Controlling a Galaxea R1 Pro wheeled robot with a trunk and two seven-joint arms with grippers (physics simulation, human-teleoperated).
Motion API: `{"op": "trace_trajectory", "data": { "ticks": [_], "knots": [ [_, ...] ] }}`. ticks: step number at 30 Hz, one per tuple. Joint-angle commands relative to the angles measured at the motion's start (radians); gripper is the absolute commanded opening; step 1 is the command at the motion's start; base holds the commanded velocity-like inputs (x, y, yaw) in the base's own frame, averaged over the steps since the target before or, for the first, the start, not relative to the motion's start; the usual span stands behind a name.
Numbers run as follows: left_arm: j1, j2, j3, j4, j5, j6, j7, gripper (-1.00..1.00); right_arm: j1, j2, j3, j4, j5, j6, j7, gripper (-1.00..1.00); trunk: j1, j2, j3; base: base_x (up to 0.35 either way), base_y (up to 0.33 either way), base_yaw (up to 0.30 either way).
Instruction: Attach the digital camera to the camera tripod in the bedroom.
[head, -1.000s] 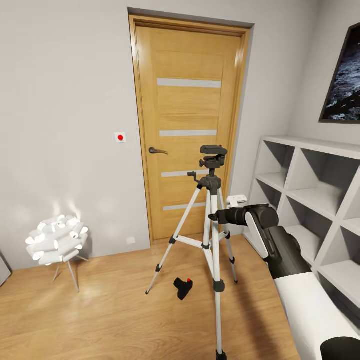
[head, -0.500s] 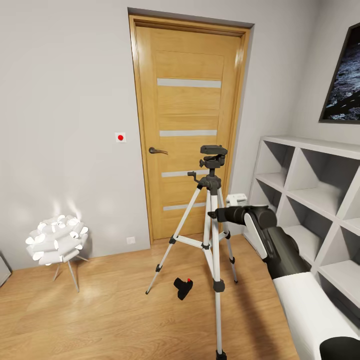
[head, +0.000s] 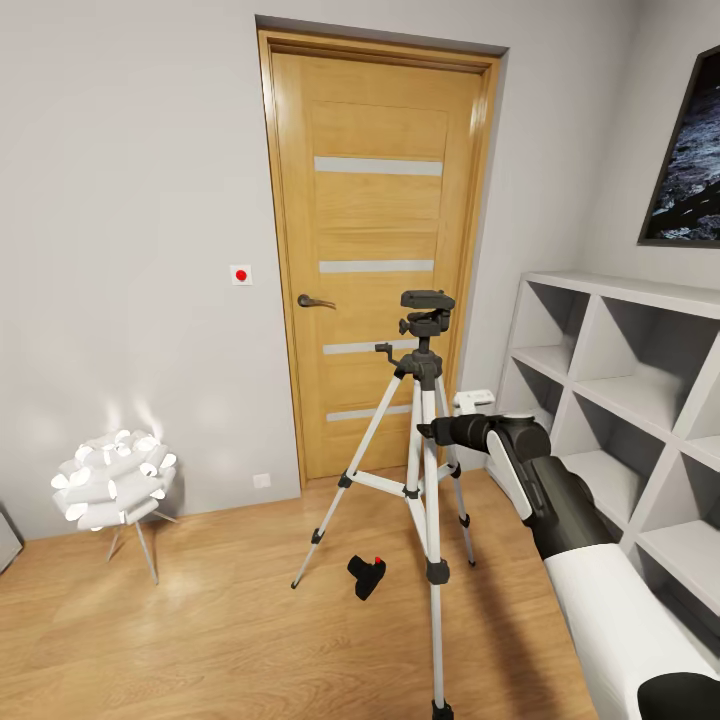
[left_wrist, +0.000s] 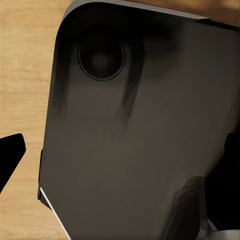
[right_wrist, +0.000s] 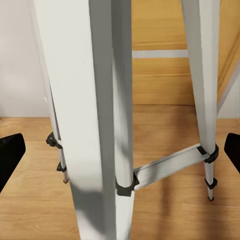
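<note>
Hardly begun, I'd say: the digital camera (head: 367, 576) lies on the wood floor (head: 200, 620) between the camera tripod (head: 424, 470) legs, its head bare; the right gripper (head: 428, 433) hovers beside a leg, fingers spread, empty; the left gripper's state I cannot tell.

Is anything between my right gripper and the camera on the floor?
Yes. The right gripper sits up against the camera tripod, whose near silver leg stands directly ahead of it. The digital camera lies on the wood floor beneath, between the legs.
</note>
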Motion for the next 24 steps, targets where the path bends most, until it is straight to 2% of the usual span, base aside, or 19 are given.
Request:
{"op": "trace_trajectory", "data": {
  "ticks": [1,18,23,24],
  "knots": [
    [0.0,0.0,-0.001,-0.002,0.007,-0.001,0.0,1.0,-0.001,-0.001,0.002,0.0,-0.008,0.004,-0.004,1.0,0.0,0.0,-0.001,0.0,0.0,0.0],
    [0.0,0.0,-0.001,-0.002,0.007,-0.001,0.0,1.0,-0.001,0.001,0.005,0.003,-0.014,-0.035,-0.005,1.0,0.0,0.0,-0.001,0.0,0.0,0.0],
    [0.0,0.0,-0.001,-0.002,0.007,-0.001,0.0,1.0,-0.001,0.02,0.006,0.003,-0.013,-0.045,-0.005,1.0,0.0,0.0,-0.001,0.0,0.0,0.0],
    [0.0,0.0,-0.001,-0.002,0.007,-0.001,0.0,1.0,-0.001,0.03,0.005,0.003,-0.01,-0.053,-0.006,1.0,0.0,0.0,-0.001,0.0,0.0,0.0]
  ]
}}
